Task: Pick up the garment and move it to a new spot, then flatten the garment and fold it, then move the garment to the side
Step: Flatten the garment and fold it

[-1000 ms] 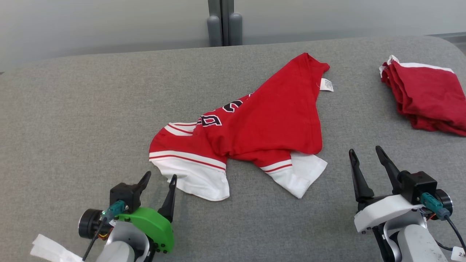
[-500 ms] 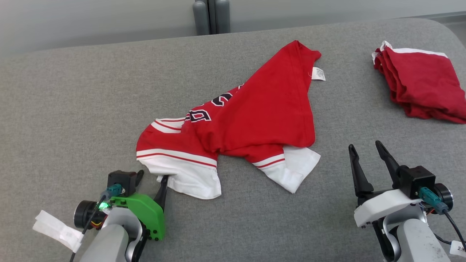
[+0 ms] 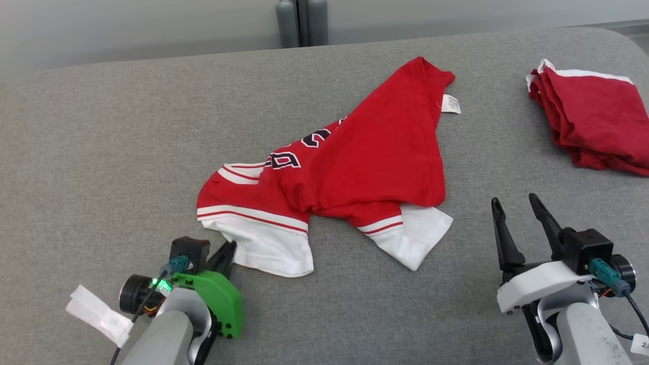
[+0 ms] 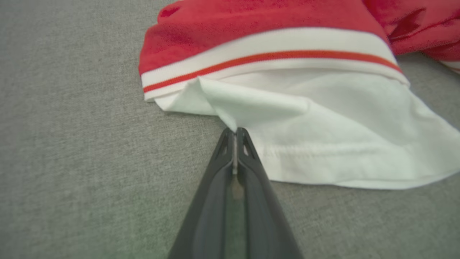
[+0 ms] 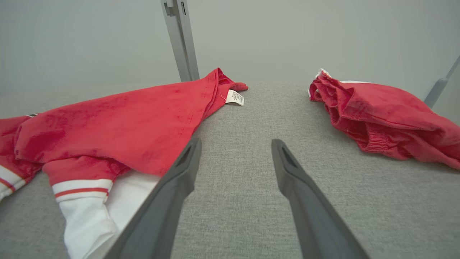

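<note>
1. The garment [image 3: 355,162] lies crumpled in the middle of the grey table [image 3: 127,142], with its white sleeves nearest the robot and its hem tag [image 3: 451,104] at the far end.
2. The left gripper [image 4: 235,132] is closed, pinching the edge of the left sleeve [image 4: 323,118].
3. The right gripper [image 3: 513,198] is spread wide and empty, near the other sleeve [image 3: 416,238] but apart from it.
4. A darker folded cloth [image 3: 593,121] sits well apart at the far right.

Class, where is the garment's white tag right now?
In the head view, the white tag lies at the far corner of the garment, left of the folded red cloth.
</note>
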You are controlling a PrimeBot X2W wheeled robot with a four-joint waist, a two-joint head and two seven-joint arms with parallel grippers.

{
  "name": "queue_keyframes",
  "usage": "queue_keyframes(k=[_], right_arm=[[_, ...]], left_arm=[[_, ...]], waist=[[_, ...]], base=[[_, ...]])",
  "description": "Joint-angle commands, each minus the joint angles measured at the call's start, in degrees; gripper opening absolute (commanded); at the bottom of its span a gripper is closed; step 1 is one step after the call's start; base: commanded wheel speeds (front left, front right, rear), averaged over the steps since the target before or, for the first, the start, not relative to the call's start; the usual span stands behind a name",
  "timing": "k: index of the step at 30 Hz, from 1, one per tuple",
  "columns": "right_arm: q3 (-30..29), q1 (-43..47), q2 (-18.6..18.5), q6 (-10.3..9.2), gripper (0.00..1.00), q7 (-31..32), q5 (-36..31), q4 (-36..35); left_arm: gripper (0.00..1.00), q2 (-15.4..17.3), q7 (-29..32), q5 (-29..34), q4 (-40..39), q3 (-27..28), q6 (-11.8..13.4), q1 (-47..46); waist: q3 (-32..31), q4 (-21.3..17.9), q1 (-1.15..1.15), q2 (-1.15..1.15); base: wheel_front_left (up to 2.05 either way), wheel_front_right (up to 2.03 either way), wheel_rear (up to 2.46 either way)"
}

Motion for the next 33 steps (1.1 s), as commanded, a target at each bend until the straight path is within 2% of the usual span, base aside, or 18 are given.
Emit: queue_keyframes(k=[1, 8, 18, 19, 20, 21, 27, 33], right_arm=[[-0.2, 0.4, -0.2, -0.09, 1.00, -0.2, 0.5, 0.2], [-0.7, 1.2, -0.2, -0.09, 1.00, -0.2, 1.1, 0.3], [-2.2, 2.3, -0.2, -0.09, 1.00, -0.2, 0.4, 1.1], [-2.2, 2.4, -0.2, -0.09, 1.00, -0.2, 0.3, 1.3], [-2.1, 2.4, -0.2, -0.09, 1.00, -0.2, 0.1, 1.6], [-2.1, 2.3, -0.2, -0.09, 1.00, -0.2, 0.0, 1.8], [-0.3, 1.0, -0.2, -0.09, 1.00, -0.2, -2.8, 4.8], [1.8, -2.7, -0.2, -0.09, 1.00, -0.2, -7.5, 10.1]], left_arm=[[0.00, 0.5, -0.1, -0.3, 0.7, -0.4, -0.2, 3.0], [0.00, 2.2, -2.3, -1.9, -4.1, 1.2, 2.0, 7.4], [0.00, 5.7, 0.3, -4.4, -18.5, 4.0, 6.9, 15.5], [0.14, 5.7, 0.0, -4.8, -19.3, 4.4, 7.3, 15.9], [0.86, 5.5, -0.4, -5.0, -20.2, 4.8, 7.6, 16.3], [1.00, 5.5, -0.6, -5.1, -20.7, 4.9, 7.9, 16.5], [1.00, 4.3, -4.6, -4.8, -23.3, 5.8, 9.8, 16.6], [1.00, 2.1, -7.1, -5.0, -24.9, 6.5, 10.6, 15.9]], waist=[[-0.8, 1.1, 0.00, 0.00], [-2.5, 3.9, 0.00, 0.00], [-3.5, 5.3, 0.00, 0.00], [-3.5, 5.2, 0.00, 0.00], [-3.6, 5.0, 0.00, 0.00], [-3.6, 4.9, 0.00, 0.00], [-3.6, 4.6, 0.00, 0.00], [-2.5, 6.3, 0.00, 0.00]], base=[[0.00, 0.00, 0.00], [0.00, 0.00, 0.00], [0.00, 0.00, 0.00], [0.00, 0.00, 0.00], [0.00, 0.00, 0.00], [0.00, 0.00, 0.00], [0.00, 0.00, 0.00], [0.00, 0.00, 0.00]])
